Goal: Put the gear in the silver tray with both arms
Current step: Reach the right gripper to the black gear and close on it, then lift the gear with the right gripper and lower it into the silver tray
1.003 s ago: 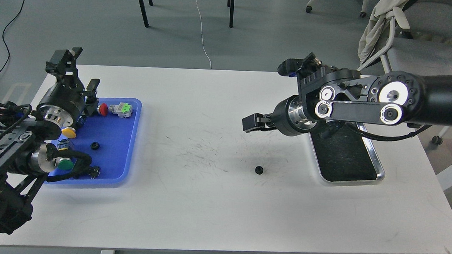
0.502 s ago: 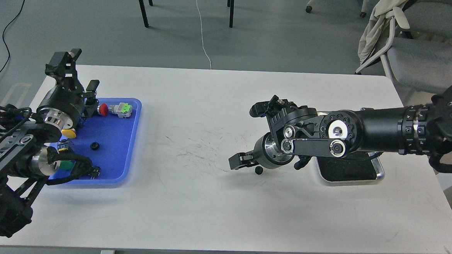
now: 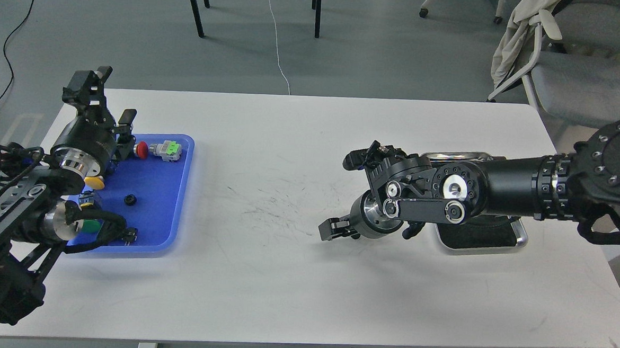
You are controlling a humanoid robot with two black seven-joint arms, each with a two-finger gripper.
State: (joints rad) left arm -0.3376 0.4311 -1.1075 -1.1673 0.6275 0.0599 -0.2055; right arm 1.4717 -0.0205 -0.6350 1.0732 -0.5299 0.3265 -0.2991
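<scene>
My right gripper [image 3: 334, 230] is low over the white table [image 3: 262, 277], just left of the silver tray [image 3: 520, 238]. Its dark fingers are seen from the side, so I cannot tell whether they are open or shut. The small black gear that lay on the table at this spot is mostly hidden by the gripper and wrist. My right forearm covers most of the silver tray; only its near and far rims and part of the black floor show. A second small black gear [image 3: 130, 200] lies in the blue tray [image 3: 164, 230]. My left gripper [image 3: 127, 131] is open over the blue tray's far left corner.
The blue tray also holds a red-capped button [image 3: 142, 150], a grey and green connector [image 3: 167, 150], yellow [image 3: 94, 182] and green [image 3: 90, 227] buttons and a small black part [image 3: 129, 233]. An office chair [image 3: 575, 76] stands behind the table's right end.
My right arm swung down and left from above the silver tray to the table, then shifted slightly right. Its gripper now mostly covers the gear. My left arm barely moved.
</scene>
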